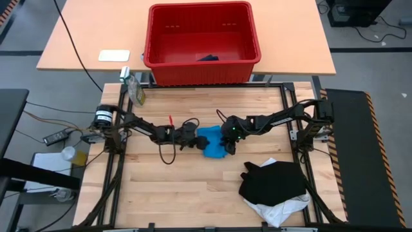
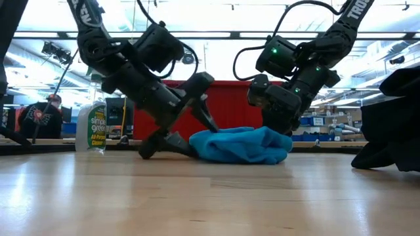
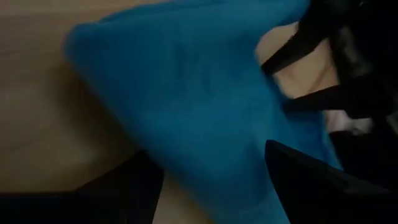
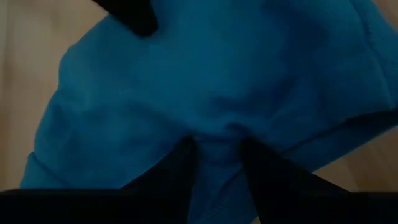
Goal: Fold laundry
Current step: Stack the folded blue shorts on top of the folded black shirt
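Now both arms reach low at mid-surface: left gripper (image 1: 191, 140) jaws released beside the blue garment (image 1: 211, 142), right gripper (image 1: 229, 147) jaws pinching it

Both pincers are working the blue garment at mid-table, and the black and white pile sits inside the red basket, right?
Not quite. The black garment and white garment lie on the table near its right front corner, not in the red basket, as the high view shows. The rest stands: the left pincer and right pincer are both at the blue garment.

robotics lab, metal-framed wooden workbench (image 1: 193, 187), cables, ceiling strip lights (image 2: 216, 36)
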